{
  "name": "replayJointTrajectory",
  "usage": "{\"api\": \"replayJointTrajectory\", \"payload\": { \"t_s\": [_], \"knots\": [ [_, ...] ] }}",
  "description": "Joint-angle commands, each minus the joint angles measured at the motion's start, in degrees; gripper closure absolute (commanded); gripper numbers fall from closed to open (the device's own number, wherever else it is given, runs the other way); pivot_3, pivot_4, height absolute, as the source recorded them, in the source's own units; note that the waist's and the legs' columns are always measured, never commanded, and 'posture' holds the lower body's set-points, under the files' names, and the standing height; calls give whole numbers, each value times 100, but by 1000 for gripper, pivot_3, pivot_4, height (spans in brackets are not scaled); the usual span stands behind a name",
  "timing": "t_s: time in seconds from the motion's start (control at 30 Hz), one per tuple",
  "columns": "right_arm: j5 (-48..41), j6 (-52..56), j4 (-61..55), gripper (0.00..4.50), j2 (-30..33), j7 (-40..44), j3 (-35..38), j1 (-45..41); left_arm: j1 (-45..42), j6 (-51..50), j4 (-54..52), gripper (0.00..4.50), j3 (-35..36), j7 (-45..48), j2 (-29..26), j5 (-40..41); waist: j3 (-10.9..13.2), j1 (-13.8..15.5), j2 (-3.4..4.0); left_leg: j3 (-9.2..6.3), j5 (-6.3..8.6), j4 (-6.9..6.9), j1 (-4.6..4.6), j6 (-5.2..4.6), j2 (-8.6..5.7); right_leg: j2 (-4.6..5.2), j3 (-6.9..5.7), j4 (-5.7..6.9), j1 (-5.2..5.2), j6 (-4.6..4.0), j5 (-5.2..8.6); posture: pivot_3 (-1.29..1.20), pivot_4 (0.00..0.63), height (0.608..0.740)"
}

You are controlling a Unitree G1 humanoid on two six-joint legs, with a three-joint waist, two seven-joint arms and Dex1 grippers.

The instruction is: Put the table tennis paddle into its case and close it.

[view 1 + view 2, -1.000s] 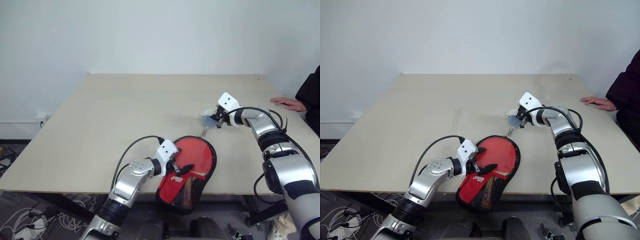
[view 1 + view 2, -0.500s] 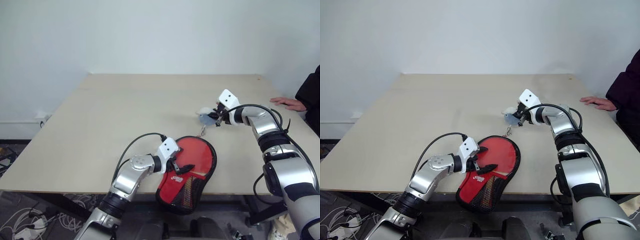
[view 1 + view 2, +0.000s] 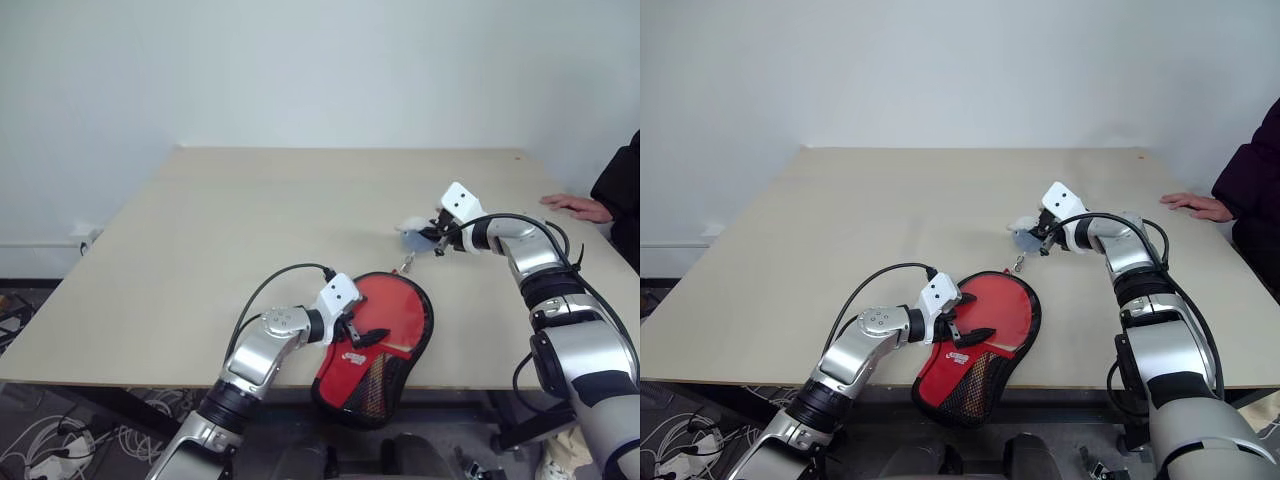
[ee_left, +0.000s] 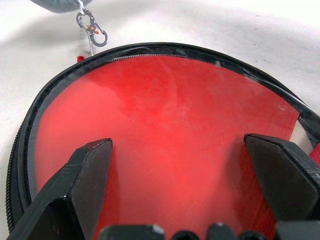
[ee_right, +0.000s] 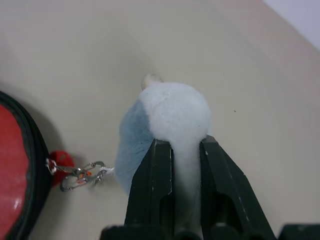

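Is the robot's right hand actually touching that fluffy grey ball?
Touching. In the right wrist view, the right hand has its two black fingers pinched shut on the fluffy grey ball.

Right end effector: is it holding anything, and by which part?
Yes. The right end effector is shut on the fuzzy charm, pinching its near end. The charm is clipped to the case.
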State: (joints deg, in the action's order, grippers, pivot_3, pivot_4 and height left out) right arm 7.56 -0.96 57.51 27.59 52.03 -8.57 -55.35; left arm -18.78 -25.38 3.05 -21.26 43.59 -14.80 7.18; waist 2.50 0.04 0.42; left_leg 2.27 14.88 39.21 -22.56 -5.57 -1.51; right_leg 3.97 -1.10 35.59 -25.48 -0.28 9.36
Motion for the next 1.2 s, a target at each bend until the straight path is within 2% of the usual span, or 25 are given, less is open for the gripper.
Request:
{"api": "replayJointTrajectory", "payload": {
  "t_s": [0.03,0.33,0.67,0.8,1.2],
  "knots": [
    [117,-305,56,4085,346,-100,40,-159,63,-177,206,0,-165,-24,-27,-158,0,3,0,0,0,0,0,0,0,0,-1,-1,0,0,0,0,0,729],
    [91,-516,5,4085,782,552,-23,33,87,-179,200,0,-170,-58,-3,-142,1,41,-1,3,0,1,-2,-3,0,1,-2,-6,2,2,1,0,0,729],
    [-147,-659,-771,4085,1396,1981,-39,551,134,-183,156,0,-174,-75,5,-123,2,70,-2,8,3,2,-2,-13,0,2,-21,-13,5,8,6,0,0,729],
    [-257,-561,-1115,4085,1525,2250,-21,758,117,-182,173,0,-174,-73,6,-125,2,70,-3,12,5,1,-2,-15,0,4,-22,-15,4,9,7,0,0,729],
    [-1063,233,-3424,4085,2312,3674,-20,2158,104,-185,163,0,-159,-56,-17,-118,2,92,-4,1,9,-2,-5,-19,2,10,-29,-44,14,11,7,0,0,729]
  ]
}}
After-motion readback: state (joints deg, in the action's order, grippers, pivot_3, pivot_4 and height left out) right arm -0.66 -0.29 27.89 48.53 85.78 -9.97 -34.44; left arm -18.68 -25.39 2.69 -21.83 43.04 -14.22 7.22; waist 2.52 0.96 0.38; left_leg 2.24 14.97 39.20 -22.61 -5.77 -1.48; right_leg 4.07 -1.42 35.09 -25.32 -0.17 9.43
